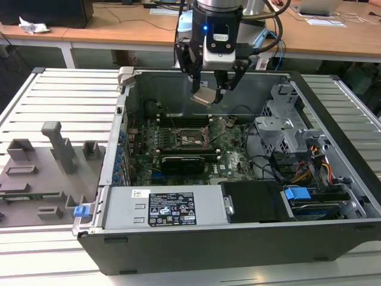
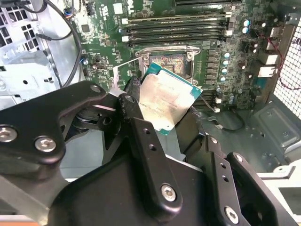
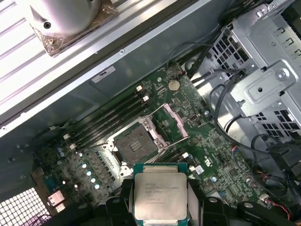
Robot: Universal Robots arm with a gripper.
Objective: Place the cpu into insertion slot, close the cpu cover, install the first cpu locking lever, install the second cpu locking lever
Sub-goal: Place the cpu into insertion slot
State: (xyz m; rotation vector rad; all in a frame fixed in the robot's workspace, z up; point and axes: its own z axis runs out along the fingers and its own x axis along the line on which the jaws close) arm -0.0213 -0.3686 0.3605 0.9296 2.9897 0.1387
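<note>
cpu pinched in claw, above open slot

the claw (image 1: 207, 90) hangs over the open pc case (image 1: 238, 250) on the slatted bench (image 1: 59, 95). its two fingers (image 2: 133, 87) are drawn in on the cpu (image 2: 167, 101) and grip it by two opposite edges, the gap no wider than the chip. in the exterior view the chip sits tilted. its metal lid faces both wrist cameras.

the cpu is in the air, clear of the board (image 3: 221, 155), not yet seated. the slot (image 3: 136, 145) lies below and a little off from it, its dark centre bare. the cover (image 3: 178, 120) looks swung up off the slot and stands at its side. i cannot sort the levers out from the frame metal.

handling, my read: the chip is light, thin and stiff, with no give. the smooth lid and narrow green rim leave little to hold, so an edge pinch suits it. it could slip or twist if the grip sits off centre. the underside contacts and the slot's pins are the fragile parts, so keep off both faces and set it down flat without pressing.

writing: several lines of small print on the cpu lid in both wrist views, wording left unread. there is a dark label with white print on the power supply (image 1: 169, 210) and a small white sticker beside it, also unread. there are white marks on the board.
</note>
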